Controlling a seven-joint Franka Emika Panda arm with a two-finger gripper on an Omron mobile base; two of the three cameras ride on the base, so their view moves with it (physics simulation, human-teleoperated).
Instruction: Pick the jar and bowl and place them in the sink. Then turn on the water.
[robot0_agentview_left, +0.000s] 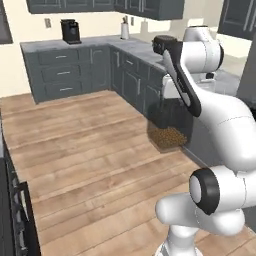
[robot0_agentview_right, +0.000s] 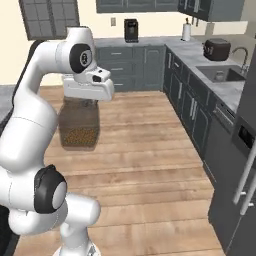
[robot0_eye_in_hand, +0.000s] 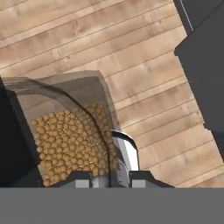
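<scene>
Left of centre in the right base view, the clear, faceted glass jar (robot0_agentview_right: 79, 125) hangs above the wooden plank floor (robot0_agentview_right: 150, 150), its lower part filled with brown granules. The white arm's two-finger gripper (robot0_agentview_right: 82, 101) clamps it from above, fingers closed on the jar. At the upper right, the dark grey recessed sink (robot0_agentview_right: 222, 75) sits in the grey counter (robot0_agentview_right: 200, 55).
</scene>
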